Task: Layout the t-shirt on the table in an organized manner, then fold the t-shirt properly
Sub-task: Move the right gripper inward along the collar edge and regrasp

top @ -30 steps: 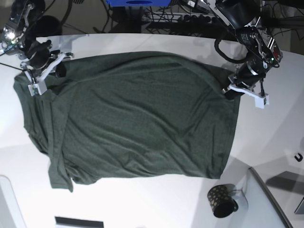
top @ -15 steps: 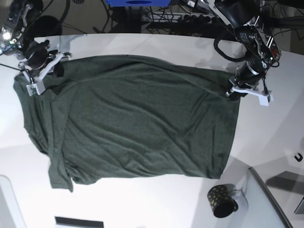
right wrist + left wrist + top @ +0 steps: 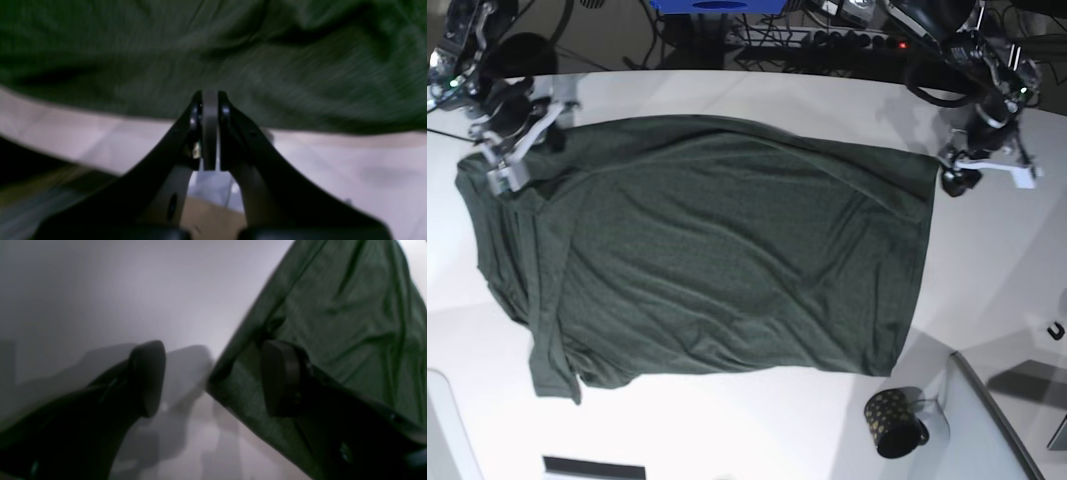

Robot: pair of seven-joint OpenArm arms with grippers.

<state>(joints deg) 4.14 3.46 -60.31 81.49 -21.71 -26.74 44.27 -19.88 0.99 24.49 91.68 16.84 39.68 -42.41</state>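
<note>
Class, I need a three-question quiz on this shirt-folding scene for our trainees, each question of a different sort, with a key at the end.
1. True or false: the left end effector is clamped on the t-shirt.
2. Multiple choice: where does the mug stand? A) on the t-shirt; B) on the table, just off the shirt's near corner on the left arm's side; C) in the right end effector.
3. Fill in: the fingers of the right end effector are ____ together.

Key:
1. False: its fingers stand apart, one over bare table, one over the shirt's corner.
2. B.
3. Pressed (shut); whether cloth is pinched cannot be told.
</note>
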